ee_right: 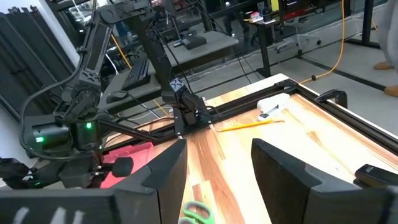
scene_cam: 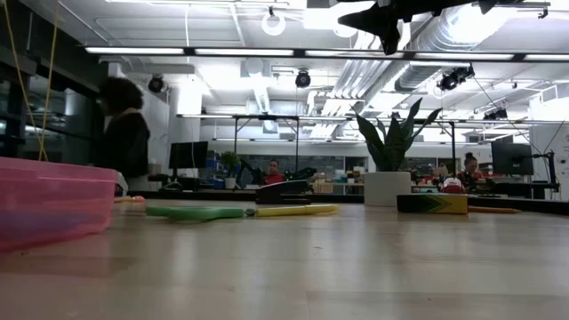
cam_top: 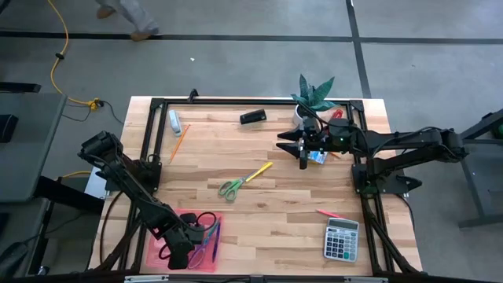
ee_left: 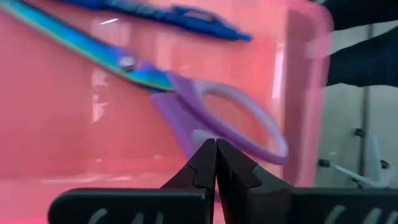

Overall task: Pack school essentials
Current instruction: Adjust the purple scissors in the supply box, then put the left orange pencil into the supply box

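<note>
Over the pink tray (cam_top: 161, 250) at the table's (cam_top: 267, 212) front-left corner, the left gripper (cam_top: 179, 253) hangs with its 2 fingers (ee_left: 202, 168) pressed together, tips meeting and nothing between them. Its arm runs diagonally from the left rear mount down toward the front edge. Just past the closed tips, inside the tray, lie the purple scissors (ee_left: 205, 118), blades pointing away, and a blue pencil (ee_left: 168, 11) beyond them.

Near the back right, the right gripper (cam_top: 303, 153) is raised above the table, its jaws standing partly open and holding nothing; the wrist view shows clear space between the 2 fingers (ee_right: 165, 174). Its arm reaches in level from the right side, gripper pointing left. Close below and beside it lies the small box (cam_top: 317, 157), next to the plant (cam_top: 314, 98).

At mid-table the green scissors (cam_top: 231, 188) touch a yellow pencil (cam_top: 259, 171). An orange pencil (cam_top: 179, 144) and a white object (cam_top: 174, 120) lie at the back left, a black object (cam_top: 252, 117) at the back centre. A calculator (cam_top: 342, 239) sits front right, with a red pencil (cam_top: 328, 214) just behind it.
</note>
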### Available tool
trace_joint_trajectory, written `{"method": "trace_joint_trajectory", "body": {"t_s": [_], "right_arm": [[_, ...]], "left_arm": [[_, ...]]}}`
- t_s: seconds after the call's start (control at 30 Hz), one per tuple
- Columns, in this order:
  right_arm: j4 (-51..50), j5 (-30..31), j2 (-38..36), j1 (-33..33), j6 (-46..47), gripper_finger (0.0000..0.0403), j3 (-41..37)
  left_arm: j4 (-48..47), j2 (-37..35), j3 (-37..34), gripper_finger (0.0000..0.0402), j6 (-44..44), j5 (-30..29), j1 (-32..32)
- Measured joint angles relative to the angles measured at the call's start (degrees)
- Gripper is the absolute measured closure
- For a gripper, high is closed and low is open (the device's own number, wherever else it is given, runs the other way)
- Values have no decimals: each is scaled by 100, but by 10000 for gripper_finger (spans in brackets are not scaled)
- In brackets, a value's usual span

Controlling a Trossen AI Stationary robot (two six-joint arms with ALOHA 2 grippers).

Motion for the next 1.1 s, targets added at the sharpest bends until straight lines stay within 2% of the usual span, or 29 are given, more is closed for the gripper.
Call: {"method": "trace_joint_trajectory", "body": {"t_s": [0.17, 0.37, 0.5, 0.77, 0.97, 1.1], "right_arm": [[-26, -1, 0, 0, 0, 231, -2], [-26, 159, 0, 0, 39, 231, -2], [-24, 180, 1, 0, 38, 231, -2], [-10, 183, -2, 0, -62, 231, -2], [-6, 185, -2, 0, -153, 231, -2], [36, 185, -2, 0, -153, 231, -2]], "left_arm": [[39, 111, -2, 401, 83, -22, 196], [559, 485, 5, 401, 405, 144, 373], [186, 298, -6, 401, 404, 163, 450], [-960, -999, -6, 401, 784, -681, 678], [-781, -2213, -2, 401, 1789, -1681, 1285], [-236, -2938, -2, 401, 2685, -2433, 1882]]}}
